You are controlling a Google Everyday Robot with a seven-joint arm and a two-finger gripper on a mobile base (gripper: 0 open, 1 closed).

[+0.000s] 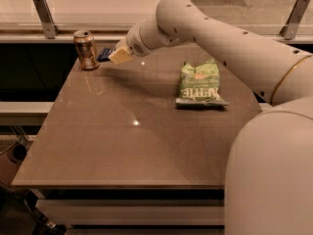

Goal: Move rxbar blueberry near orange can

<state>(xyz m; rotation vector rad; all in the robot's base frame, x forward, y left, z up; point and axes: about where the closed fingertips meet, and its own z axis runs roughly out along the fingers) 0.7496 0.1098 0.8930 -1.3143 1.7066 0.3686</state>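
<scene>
The orange can (86, 49) stands upright at the table's far left corner. My gripper (116, 55) reaches in from the right and hovers just right of the can, low over the table. It is shut on the rxbar blueberry (104, 54), a dark blue bar that sticks out to the left of the pale fingers (120, 56) and ends a short gap from the can. Most of the bar is hidden by the fingers.
A green chip bag (199, 83) lies flat on the brown table (137, 131), right of centre. My white arm (220, 38) spans the right side and its bulk fills the lower right. A railing with metal posts (43, 13) runs behind the table.
</scene>
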